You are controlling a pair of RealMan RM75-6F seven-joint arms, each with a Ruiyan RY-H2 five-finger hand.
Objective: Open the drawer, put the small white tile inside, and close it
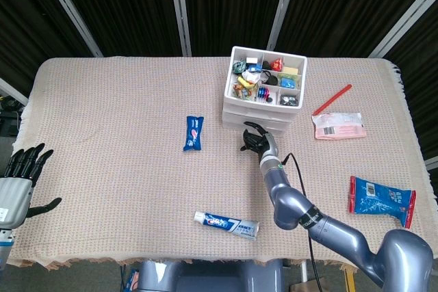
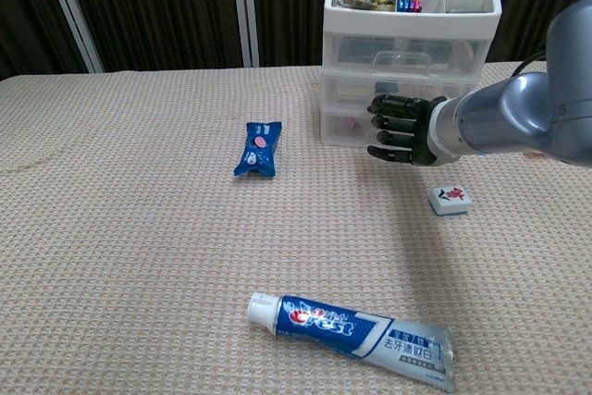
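The white three-drawer unit [image 1: 258, 115] [image 2: 407, 48] stands at the back middle of the table with all drawers pushed in. Its top tray holds several small items. My right hand [image 1: 256, 139] [image 2: 398, 129] is against the front of the lower drawers, fingers curled in and hooked at a drawer front; the contact itself is hidden. The small white tile [image 2: 450, 199], marked red and green, lies on the cloth just right of and nearer than that hand. My left hand [image 1: 20, 179] hangs off the table's left edge with fingers spread and empty.
A blue snack packet [image 1: 194, 132] [image 2: 258, 147] lies left of the unit. A toothpaste tube [image 1: 226, 224] [image 2: 351, 327] sits near the front edge. On the right are a red stick [image 1: 332, 99], a pink packet [image 1: 338, 125] and a blue-red packet [image 1: 381, 199].
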